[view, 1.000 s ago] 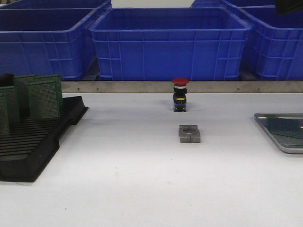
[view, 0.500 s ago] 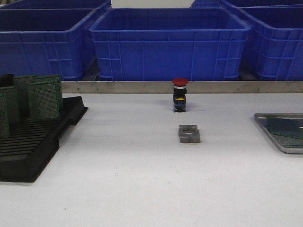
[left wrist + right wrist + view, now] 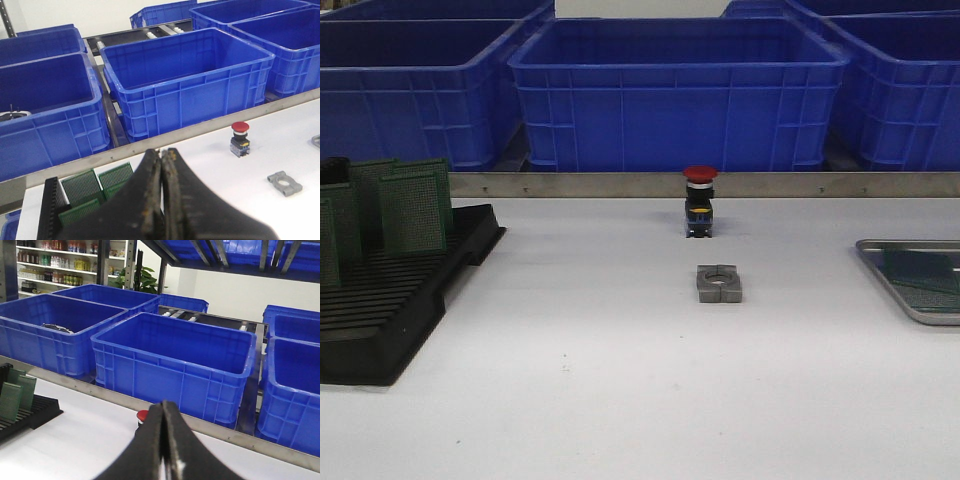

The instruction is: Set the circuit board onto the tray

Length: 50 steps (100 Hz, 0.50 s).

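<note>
The silver-grey tray (image 3: pixel 886 280) lies at the table's right edge, partly cut off by the front view. A green circuit board (image 3: pixel 926 271) lies flat in it. More green circuit boards (image 3: pixel 412 209) stand upright in a black slotted rack (image 3: pixel 390 310) at the left; they also show in the left wrist view (image 3: pixel 84 187) and the right wrist view (image 3: pixel 14 392). Neither gripper shows in the front view. My left gripper (image 3: pixel 162 153) is shut and empty, raised above the rack side. My right gripper (image 3: pixel 163 405) is shut and empty, raised above the table.
A red-capped push button (image 3: pixel 700 201) stands at the table's middle back, with a grey metal clamp block (image 3: pixel 720 283) in front of it. Large blue plastic bins (image 3: pixel 678 90) line the far side behind a metal rail (image 3: pixel 620 184).
A dark part of the right arm at the front view's upper right corner has gone out of view. The objects on the table have not moved.
</note>
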Each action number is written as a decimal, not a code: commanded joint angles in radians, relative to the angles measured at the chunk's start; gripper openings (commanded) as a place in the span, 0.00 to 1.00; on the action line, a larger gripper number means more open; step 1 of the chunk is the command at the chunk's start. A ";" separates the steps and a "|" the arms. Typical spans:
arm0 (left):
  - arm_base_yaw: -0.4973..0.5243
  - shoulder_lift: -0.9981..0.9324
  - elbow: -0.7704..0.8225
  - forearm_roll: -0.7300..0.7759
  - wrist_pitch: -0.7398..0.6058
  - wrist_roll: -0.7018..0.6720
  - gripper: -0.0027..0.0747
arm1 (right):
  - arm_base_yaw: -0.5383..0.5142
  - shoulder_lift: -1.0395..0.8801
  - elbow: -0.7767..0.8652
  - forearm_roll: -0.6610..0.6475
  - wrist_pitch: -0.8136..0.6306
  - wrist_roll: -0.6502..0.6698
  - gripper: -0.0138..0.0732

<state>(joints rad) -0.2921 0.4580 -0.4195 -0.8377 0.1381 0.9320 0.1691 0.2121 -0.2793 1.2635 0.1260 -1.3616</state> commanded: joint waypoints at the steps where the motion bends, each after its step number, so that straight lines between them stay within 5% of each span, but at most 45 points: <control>1: -0.006 -0.079 0.038 -0.018 -0.056 -0.003 0.01 | 0.000 -0.038 -0.001 0.012 -0.008 -0.001 0.09; 50: -0.006 -0.216 0.129 -0.018 -0.050 -0.003 0.01 | 0.000 -0.062 0.023 0.012 0.079 -0.001 0.09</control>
<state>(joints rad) -0.2921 0.2344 -0.2632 -0.8392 0.1381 0.9320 0.1691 0.1432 -0.2309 1.2635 0.2003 -1.3596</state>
